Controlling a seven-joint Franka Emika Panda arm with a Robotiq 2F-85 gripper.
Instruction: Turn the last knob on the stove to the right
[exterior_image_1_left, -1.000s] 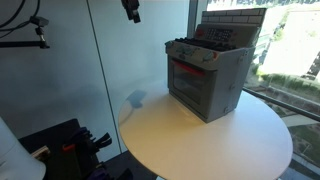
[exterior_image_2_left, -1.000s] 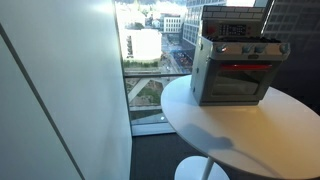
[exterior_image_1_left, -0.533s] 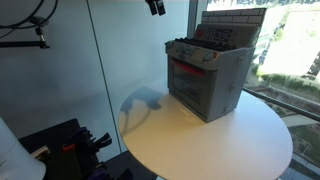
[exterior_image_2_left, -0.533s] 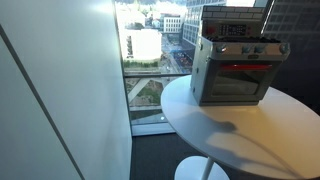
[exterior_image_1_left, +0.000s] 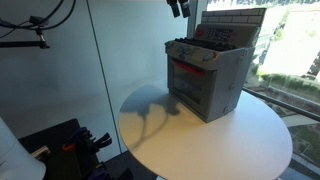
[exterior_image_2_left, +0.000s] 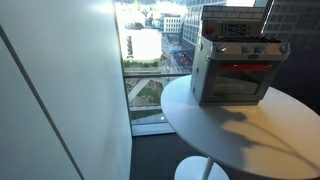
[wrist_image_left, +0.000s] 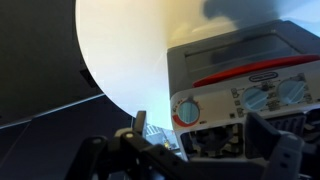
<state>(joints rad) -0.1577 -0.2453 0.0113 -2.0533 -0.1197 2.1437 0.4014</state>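
- Wrist view: gripper (wrist_image_left: 185, 152) spread wide, holding nothing, over stove (wrist_image_left: 240, 70) knobs (wrist_image_left: 187, 110).
- In an exterior view: gripper (exterior_image_1_left: 177, 7) nearer the stove (exterior_image_1_left: 205, 75) than a second ago; larger shadow on table (exterior_image_1_left: 240, 145).
- Stove door shut, inside hidden.

Daylight pours through the windows (exterior_image_1_left: 290, 40) behind the stove (exterior_image_1_left: 207, 78) — its front sits in shade. A soft, branching shadow (exterior_image_1_left: 150, 105) lies beside it on the pale worktop (exterior_image_1_left: 230, 145). The wrist view is blurred — worktop glaring white.
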